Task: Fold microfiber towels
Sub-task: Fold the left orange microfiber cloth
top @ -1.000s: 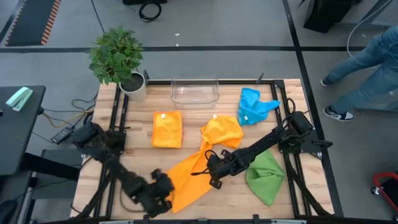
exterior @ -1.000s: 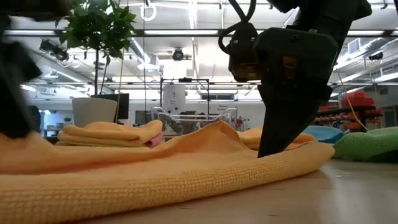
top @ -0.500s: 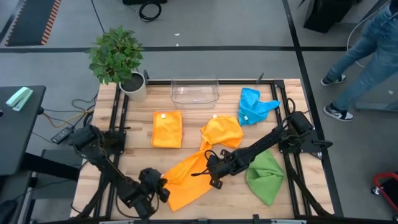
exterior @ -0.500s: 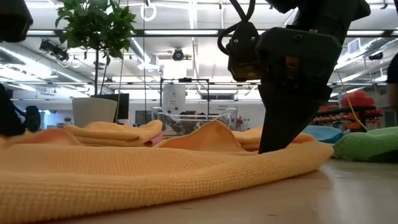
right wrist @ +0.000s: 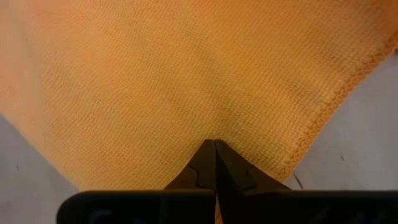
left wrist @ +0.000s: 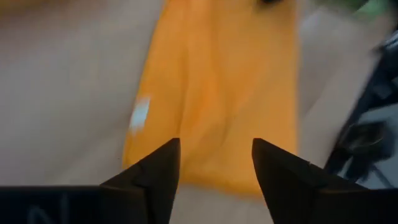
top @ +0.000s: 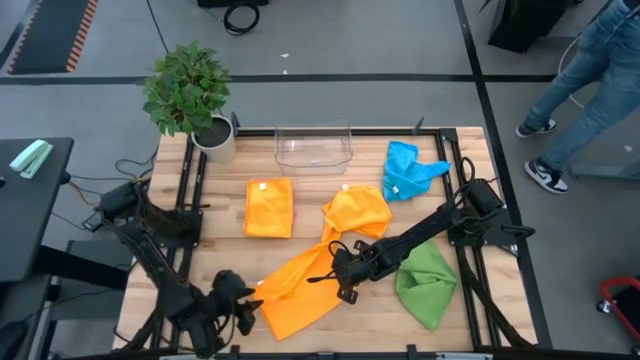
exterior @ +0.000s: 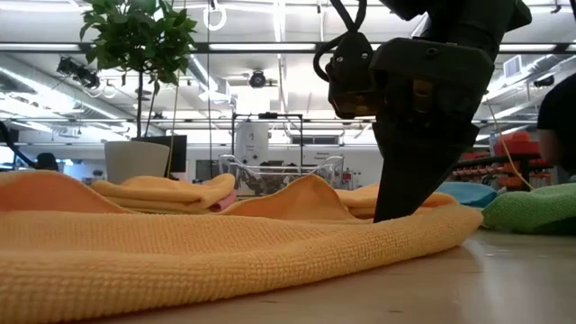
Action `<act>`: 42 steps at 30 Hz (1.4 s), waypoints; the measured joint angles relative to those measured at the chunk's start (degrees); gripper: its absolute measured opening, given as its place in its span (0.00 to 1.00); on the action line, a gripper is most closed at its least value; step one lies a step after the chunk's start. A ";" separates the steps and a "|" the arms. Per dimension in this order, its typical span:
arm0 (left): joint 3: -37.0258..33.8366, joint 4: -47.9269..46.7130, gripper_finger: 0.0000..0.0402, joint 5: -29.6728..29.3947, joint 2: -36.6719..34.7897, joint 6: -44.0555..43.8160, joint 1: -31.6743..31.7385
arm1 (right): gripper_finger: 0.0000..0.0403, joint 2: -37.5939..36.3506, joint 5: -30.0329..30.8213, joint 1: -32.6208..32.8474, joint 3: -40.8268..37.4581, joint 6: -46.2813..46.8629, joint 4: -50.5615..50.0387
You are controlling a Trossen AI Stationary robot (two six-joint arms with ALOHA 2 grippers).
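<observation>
Pressing my right gripper point(top: 340, 277) down on the long orange towel point(top: 300, 285), I am keeping its two fingers closed together, with the tips touching the cloth near one hemmed edge; the right wrist view is showing this clearly. My left gripper point(top: 243, 313) is standing open by the near left end of the same towel. In the left wrist view its fingers point(left wrist: 152, 174) are apart with nothing between them, and the orange cloth is lying just ahead of them.

The orange towel is lying stretched diagonally across the middle of the table point(top: 225, 250). A folded orange towel point(top: 269, 207) is lying behind it, and a yellow towel point(top: 358, 212) is touching its far end. The blue towel point(top: 407, 170) is near the far right corner, and the green towel point(top: 428, 283) is on the right, beside my right arm.

A small pale tag is sitting on the folded orange towel, and another pale patch is showing on the long one in the left wrist view, but I cannot read any writing on them.

The low view is showing a pink edge point(exterior: 221, 205) under the folded pile, which the high view is hiding. The high view is showing the clear bin point(top: 313, 147), the potted plant point(top: 190, 95) and a person's legs point(top: 575, 70) beyond the table.
</observation>
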 joint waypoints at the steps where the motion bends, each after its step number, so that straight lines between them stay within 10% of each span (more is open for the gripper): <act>1: 0.01 0.90 0.53 -2.85 -0.27 2.78 0.66 | 0.01 0.00 0.00 0.00 0.00 -0.23 0.00; 4: 0.02 6.21 0.52 -1.41 0.33 17.14 5.46 | 0.01 0.00 -0.04 -0.01 0.00 -0.63 0.04; 10: 0.24 22.78 0.48 25.63 3.92 51.70 17.22 | 0.01 0.00 -0.48 -0.33 0.00 -0.58 0.15; 34: 0.13 14.31 0.36 33.74 7.58 53.15 20.52 | 0.01 0.02 0.12 -0.33 0.00 -2.40 0.87; 42: 0.15 13.28 0.03 30.87 7.50 47.40 19.48 | 0.01 0.02 0.37 -0.33 0.00 -2.74 0.71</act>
